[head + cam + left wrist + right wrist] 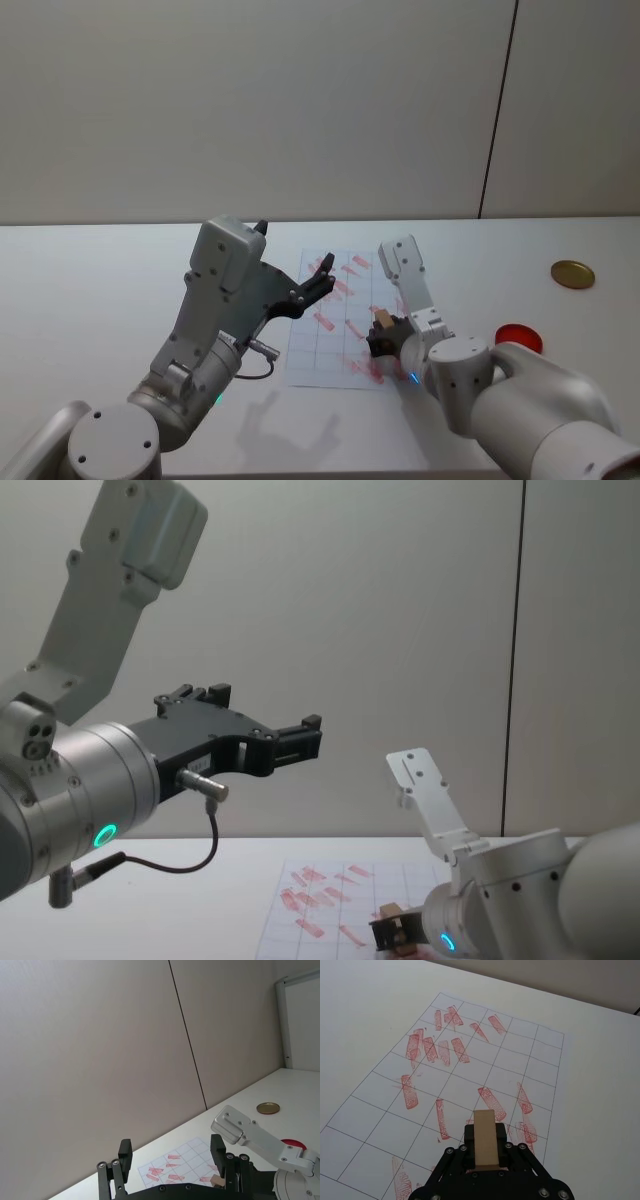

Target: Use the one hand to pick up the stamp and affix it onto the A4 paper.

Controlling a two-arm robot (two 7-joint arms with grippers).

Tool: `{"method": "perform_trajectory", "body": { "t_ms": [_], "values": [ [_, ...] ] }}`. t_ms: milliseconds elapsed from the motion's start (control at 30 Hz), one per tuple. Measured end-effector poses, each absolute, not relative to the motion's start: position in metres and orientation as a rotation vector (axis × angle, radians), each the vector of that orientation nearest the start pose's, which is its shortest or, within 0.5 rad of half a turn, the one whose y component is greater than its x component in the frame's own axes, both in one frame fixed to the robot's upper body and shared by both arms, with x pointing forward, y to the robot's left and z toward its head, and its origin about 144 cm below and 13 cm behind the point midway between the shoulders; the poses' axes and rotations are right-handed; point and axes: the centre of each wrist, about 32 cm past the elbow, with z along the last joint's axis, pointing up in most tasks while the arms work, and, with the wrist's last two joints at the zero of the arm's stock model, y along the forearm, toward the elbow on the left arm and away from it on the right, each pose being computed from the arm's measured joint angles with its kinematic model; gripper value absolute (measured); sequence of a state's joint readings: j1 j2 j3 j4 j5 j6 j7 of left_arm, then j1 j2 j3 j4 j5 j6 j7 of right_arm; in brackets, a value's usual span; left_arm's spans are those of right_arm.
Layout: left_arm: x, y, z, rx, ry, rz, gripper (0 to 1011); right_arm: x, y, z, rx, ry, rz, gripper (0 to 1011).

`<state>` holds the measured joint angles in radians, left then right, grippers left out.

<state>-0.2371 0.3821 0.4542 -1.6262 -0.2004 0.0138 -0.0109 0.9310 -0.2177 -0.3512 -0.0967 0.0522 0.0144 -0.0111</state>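
Pickup's basically done: the stamp (485, 1130) is clenched in the right claw (384, 338) over the A4 paper (470, 1075), pressing's yet to be finished. Meanwhile the left claw (318, 280) is held aloft, released.

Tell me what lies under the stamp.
The A4 paper, gridded and red-marked, spreads below the stamp. The right hand gripping it hides its lower end and the spot directly beneath. The left hand hangs open above the table.
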Motion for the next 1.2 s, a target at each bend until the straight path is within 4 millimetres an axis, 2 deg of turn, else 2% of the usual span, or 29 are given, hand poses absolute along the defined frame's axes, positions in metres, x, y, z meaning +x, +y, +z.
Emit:
{"method": "perform_trajectory", "body": {
  "t_ms": [900, 1200],
  "values": [
    [0.492, 0.198, 1.204, 0.061, -0.268, 1.124, 993, 0.622, -0.085, 1.111, -0.549, 0.236, -1.231, 220],
    [0.492, 0.198, 1.204, 0.061, -0.268, 1.124, 993, 0.629, -0.083, 1.123, -0.476, 0.205, -1.246, 220]
  ]
}}
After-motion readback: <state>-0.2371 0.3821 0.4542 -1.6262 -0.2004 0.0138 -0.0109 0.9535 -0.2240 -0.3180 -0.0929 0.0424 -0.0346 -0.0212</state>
